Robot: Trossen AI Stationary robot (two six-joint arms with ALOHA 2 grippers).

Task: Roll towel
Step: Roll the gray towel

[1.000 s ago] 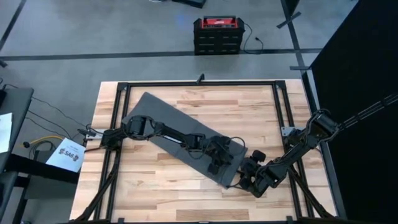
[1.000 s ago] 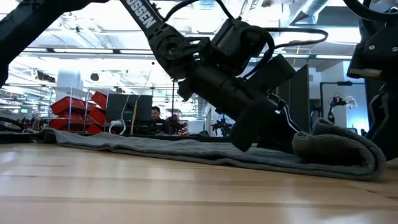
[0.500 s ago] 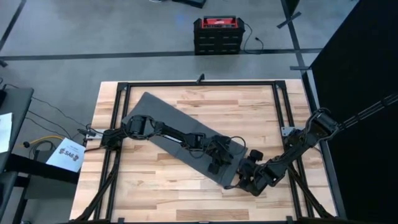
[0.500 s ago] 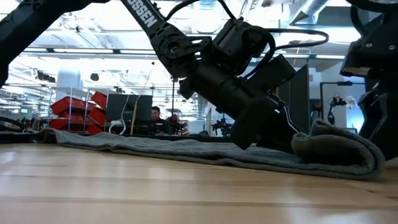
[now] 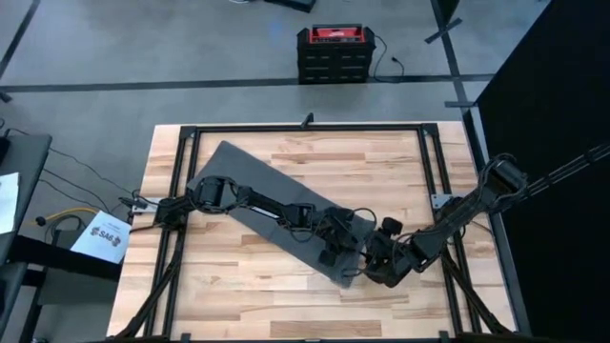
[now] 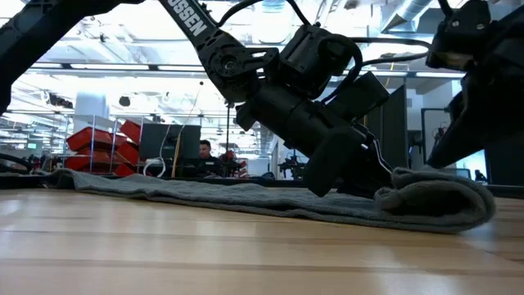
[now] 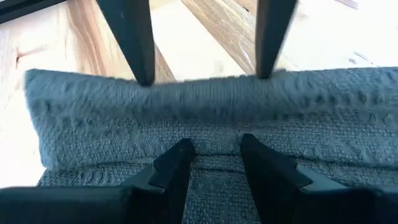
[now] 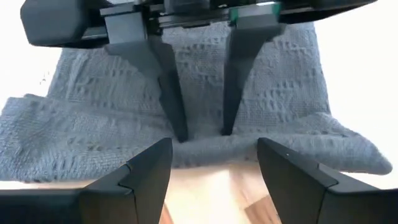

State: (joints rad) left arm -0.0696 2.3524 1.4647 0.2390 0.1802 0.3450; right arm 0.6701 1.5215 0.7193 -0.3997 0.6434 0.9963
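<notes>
Arm lettering: white capitals "OSSEN" on the dark left arm [image 6: 192, 29] in the low view, at about 11 o'clock; the start of the word is cut off by the picture's edge.
White sheet: a paper [image 5: 108, 236] lying beside the bench [image 5: 248, 295] at 9 o'clock in the high view carries dark print that looks like "SAG"; the smaller marks on it are too small to read.
Red case: the red and black case [image 5: 334, 52] on the floor at 12 o'clock bears a pale strip on its lid, unreadable.
</notes>
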